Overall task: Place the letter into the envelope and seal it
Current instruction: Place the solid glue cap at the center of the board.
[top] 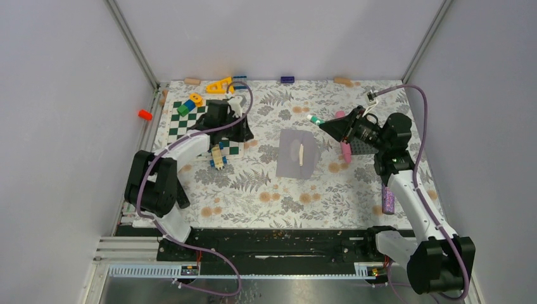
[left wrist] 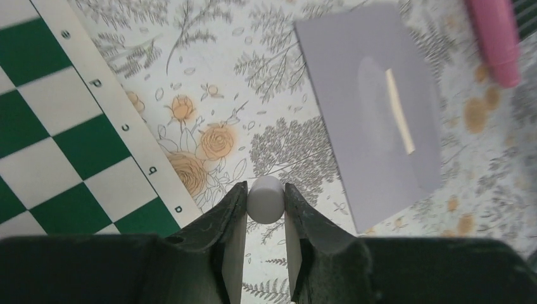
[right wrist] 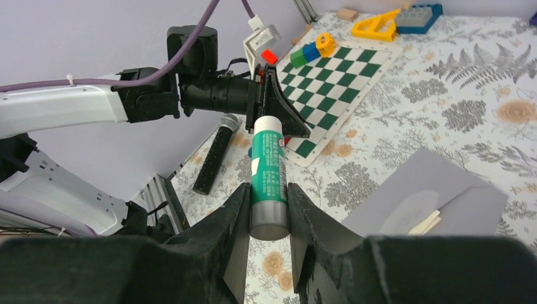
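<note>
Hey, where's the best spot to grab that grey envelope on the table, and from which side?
The envelope lies flat, so it offers only thin edges. I'd pinch its near short edge, coming in low from the arms' side with one finger sliding underneath. Nothing crowds that edge.

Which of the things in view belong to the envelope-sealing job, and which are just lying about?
Job:
- pale grey-lavender paper envelope
- green-labelled glue stick, held by right gripper
- small white round cap, held by left gripper

Lying about:
- green-and-white chequered board
- coloured toy blocks
- pink cylinder
</note>
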